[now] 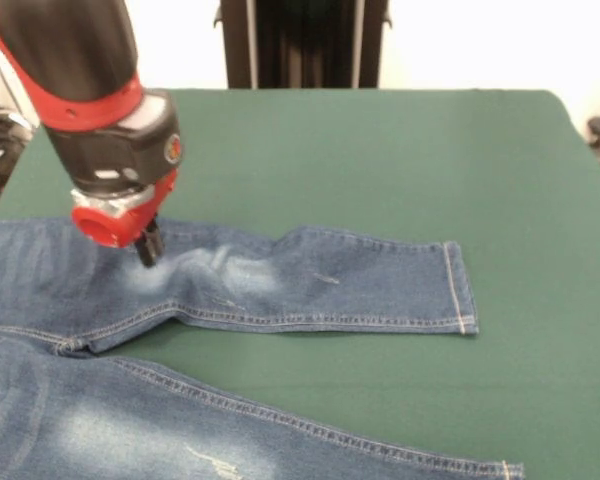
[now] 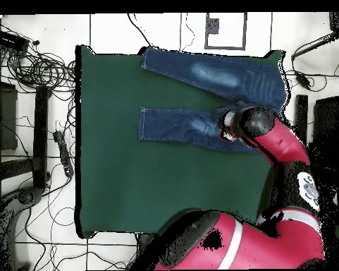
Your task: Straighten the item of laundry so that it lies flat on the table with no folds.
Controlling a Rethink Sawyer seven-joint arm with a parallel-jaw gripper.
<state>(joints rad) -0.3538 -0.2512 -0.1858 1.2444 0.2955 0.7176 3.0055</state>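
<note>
Item one, nearest my front camera: the lower leg of the jeans (image 1: 280,290), running from about 9 o'clock along the bottom edge to its cuff near 5 o'clock, a faded patch and tan stitching showing.

Item two: bare green wedge of desk (image 1: 380,160) between the two legs.

Item three: the upper leg, rumpled, reaching from 9 o'clock to a hemmed cuff just right of centre, whitish patch at the thigh.

Item four: the claw (image 1: 148,248), at about 10 o'clock, tip down on that thigh patch or just above it; I cannot tell whether it is spread or pressed together.

Item five: red and black arm (image 1: 90,90) above it.

Overhead, the jeans (image 2: 207,99) occupy the desk's (image 2: 165,183) 12-to-2 o'clock corner, legs apart.
</note>
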